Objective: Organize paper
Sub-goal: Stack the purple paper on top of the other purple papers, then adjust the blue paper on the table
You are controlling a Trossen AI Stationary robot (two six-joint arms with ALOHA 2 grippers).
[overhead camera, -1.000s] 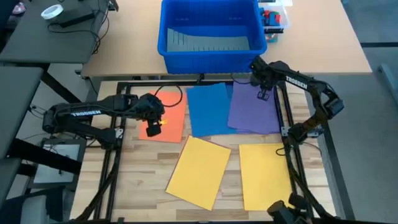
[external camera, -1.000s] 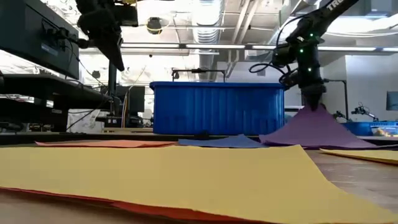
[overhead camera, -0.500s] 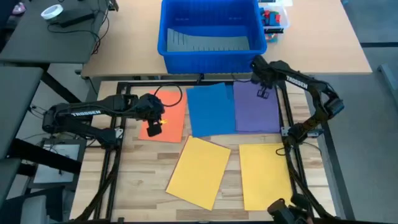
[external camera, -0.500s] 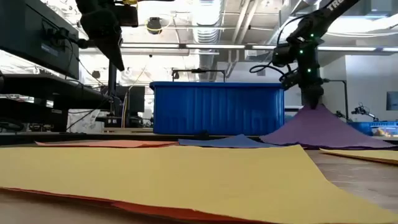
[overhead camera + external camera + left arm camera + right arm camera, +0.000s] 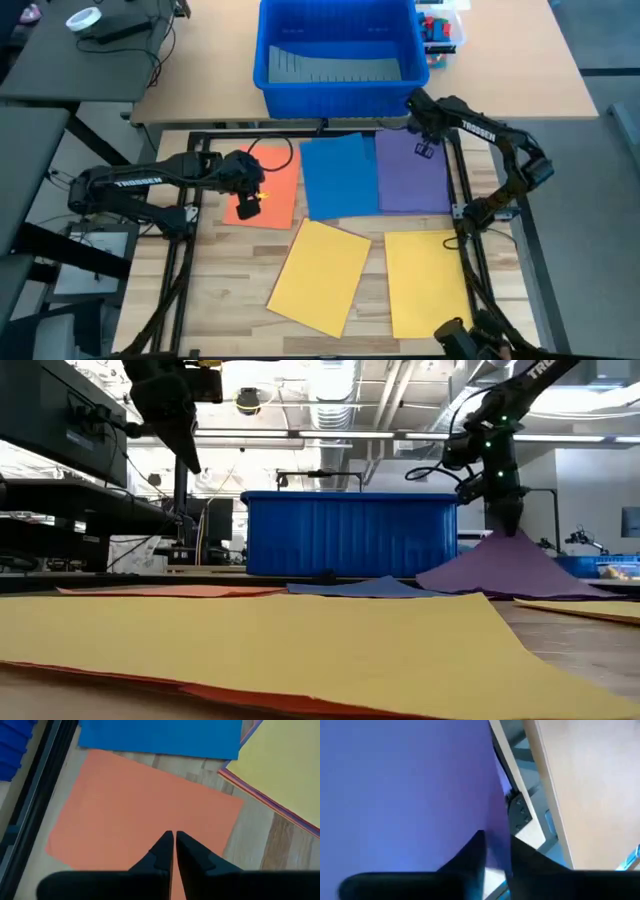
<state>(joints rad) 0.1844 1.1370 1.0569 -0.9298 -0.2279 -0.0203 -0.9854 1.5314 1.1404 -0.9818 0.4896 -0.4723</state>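
Observation:
Coloured paper sheets lie flat on the wooden table: orange (image 5: 275, 185), blue (image 5: 338, 175), purple (image 5: 410, 180) and two yellow (image 5: 322, 272) (image 5: 425, 282). A red edge (image 5: 250, 698) shows under the near yellow sheet. My right gripper (image 5: 424, 150) is shut on the purple sheet's far part. My left gripper (image 5: 246, 205) hangs shut above the orange sheet (image 5: 140, 815), well clear of it in the low view (image 5: 188, 458). My right gripper pinches the purple sheet near its far edge (image 5: 492, 827) between its two fingers, coming from above and pointing down. That part is raised into a peak (image 5: 508, 540) below the fingers. The rest slopes down, and its near part lies on the table.
A big blue bin (image 5: 340, 45) stands on the far table behind the sheets, with a clear box of small items (image 5: 440, 28) beside it. Black frame rails (image 5: 462, 190) run along the table's sides. Bare wood (image 5: 230, 290) shows near the front left.
My right gripper has moved a little toward the table's right edge with the purple sheet. The sheet has slid off the blue sheet's right side and turned square beside it. Its far part stays raised.

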